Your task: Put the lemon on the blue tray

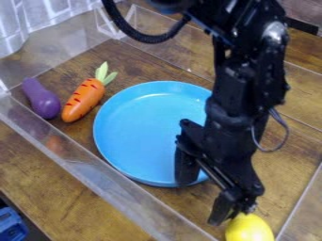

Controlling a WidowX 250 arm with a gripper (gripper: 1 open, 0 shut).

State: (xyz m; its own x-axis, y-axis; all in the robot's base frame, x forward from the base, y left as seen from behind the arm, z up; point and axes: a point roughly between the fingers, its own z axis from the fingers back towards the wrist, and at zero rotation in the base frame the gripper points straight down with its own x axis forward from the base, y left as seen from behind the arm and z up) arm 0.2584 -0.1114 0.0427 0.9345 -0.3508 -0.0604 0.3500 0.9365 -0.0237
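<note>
The lemon is a small glossy yellow fruit lying on the wooden table at the bottom right edge of the view. The blue tray is a wide round dish with a low rim, sitting mid-table to the lemon's left. My black gripper hangs from the arm over the tray's right rim, just up and left of the lemon. Its jaws stand open with nothing between them. One fingertip is close above the lemon; whether it touches is unclear.
An orange carrot with green leaves and a purple eggplant lie left of the tray. Clear plastic walls fence the work area at the front and left.
</note>
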